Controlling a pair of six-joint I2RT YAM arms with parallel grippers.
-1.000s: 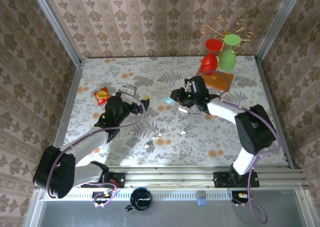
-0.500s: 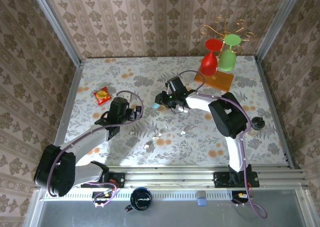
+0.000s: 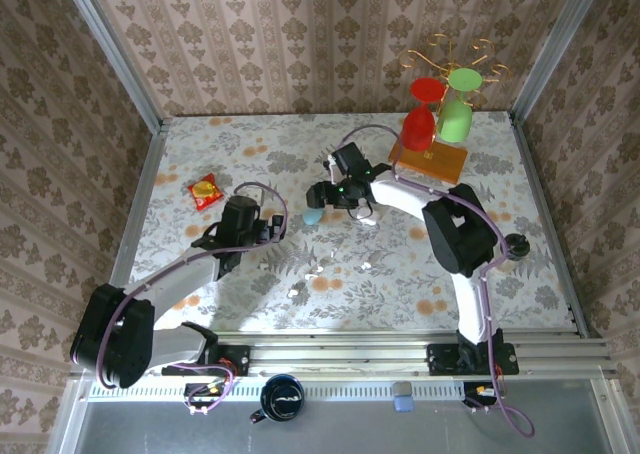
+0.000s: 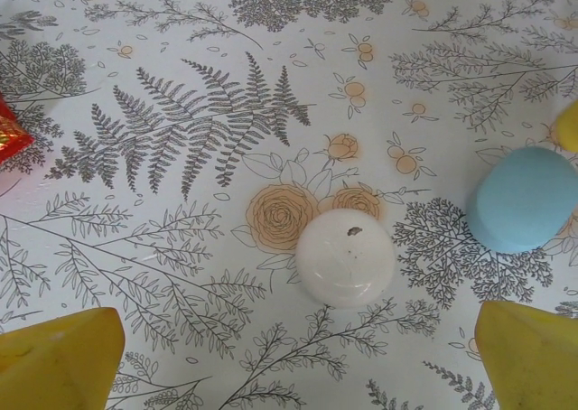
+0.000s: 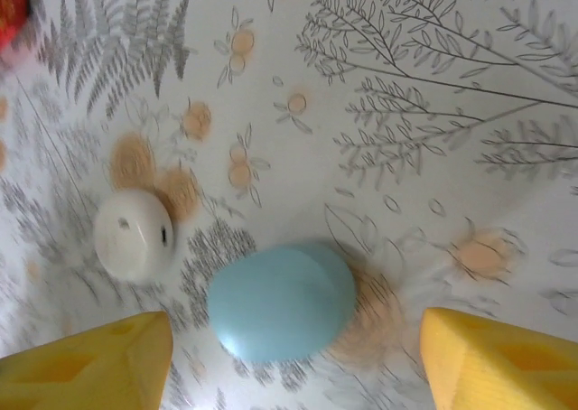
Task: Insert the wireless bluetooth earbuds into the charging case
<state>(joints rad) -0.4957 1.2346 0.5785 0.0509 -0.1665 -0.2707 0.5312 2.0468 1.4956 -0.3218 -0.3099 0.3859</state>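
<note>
The left tool [image 4: 298, 315] hangs over the desk [image 3: 520, 264]. Its two yellow fingers [image 4: 56, 360] are spread wide and it pinches nothing. A round white case [image 4: 346, 256] lies on the desk between the fingers, on top of a drawn flower. The fingers do not touch it.

The right tool [image 5: 293, 315] is spread wide too, and it holds nothing. A light-blue case [image 5: 282, 300] lies on the desk between its yellow fingers, apart from both of them. The round white case lies just beside the blue one, on the left arm's side.

Seen from above, the two tools face each other near the middle of the desk. The blue case sits between them.

The earbuds [image 3: 320, 265] seem to be the tiny white specks on the desk, nearer to the arm bases than both tools are. They are too small to see well. A small white thing just beside the right arm may be the charging case [image 3: 366, 217]. I cannot tell if its lid is up or down.

A red and yellow wrapper [image 3: 205, 190] lies near the left side of the desk. A stand [image 3: 430, 159] with red and green cups [image 3: 437, 114] is in the far right corner.
</note>
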